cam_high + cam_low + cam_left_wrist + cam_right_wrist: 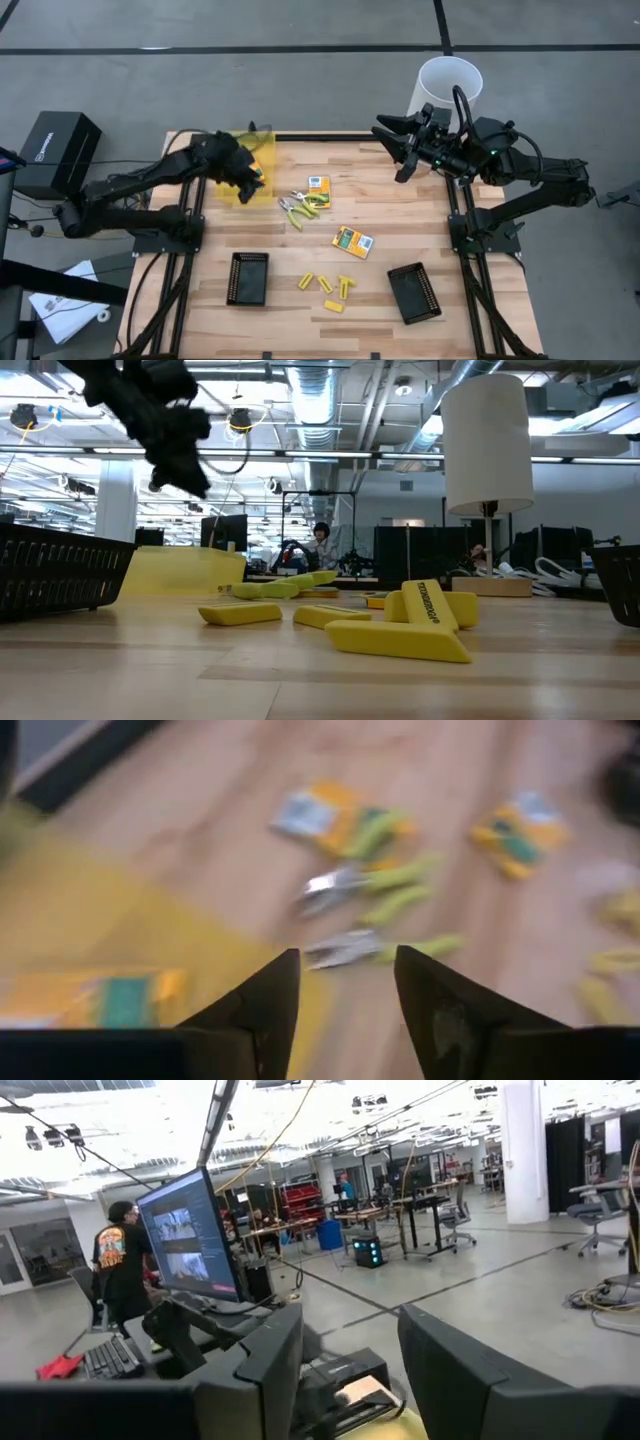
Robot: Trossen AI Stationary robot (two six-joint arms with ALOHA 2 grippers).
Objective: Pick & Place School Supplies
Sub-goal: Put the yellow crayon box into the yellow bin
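My left gripper hovers open and empty at the near right edge of the translucent yellow container, slanting down. One yellow-green packet lies flat inside that container. Two more packets lie flat on the table. Beside them lie the pliers with yellow-green handles. Several yellow stubby pieces lie near the front. My right gripper waits open, raised above the table's far right.
Two black trays sit near the front edge, left and right of the stubs. A white cylindrical bin stands beyond the far right corner. A black box sits off the table's left side.
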